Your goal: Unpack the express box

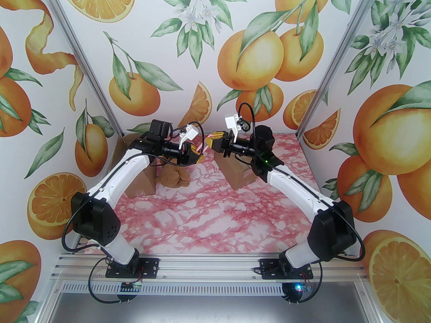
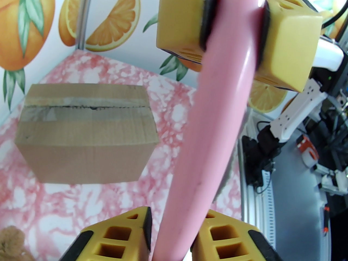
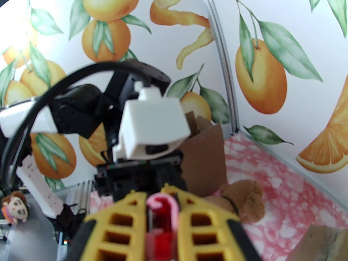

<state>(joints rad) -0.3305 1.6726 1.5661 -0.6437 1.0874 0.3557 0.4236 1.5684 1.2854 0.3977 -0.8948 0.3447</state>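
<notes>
Spanning both jaws: pink tool (image 2: pixel 214 124).

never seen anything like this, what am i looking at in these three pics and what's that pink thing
These are two robot arms, white and black, bolted at the near edge of a pink marbled table. The overhead picture comes from a fixed camera above and behind them. The other two come from small cameras on each arm's wrist, so the yellow fingers at the bottom are that arm's own.

The arms meet in the middle, above the table. The left tool and the right tool both grip a pink handled tool, probably a box cutter being passed across; its blade end is hard to make out.

On the table are a taped-shut cardboard box on the right, an already opened box on the left, and a brown plush toy beside it.
</notes>
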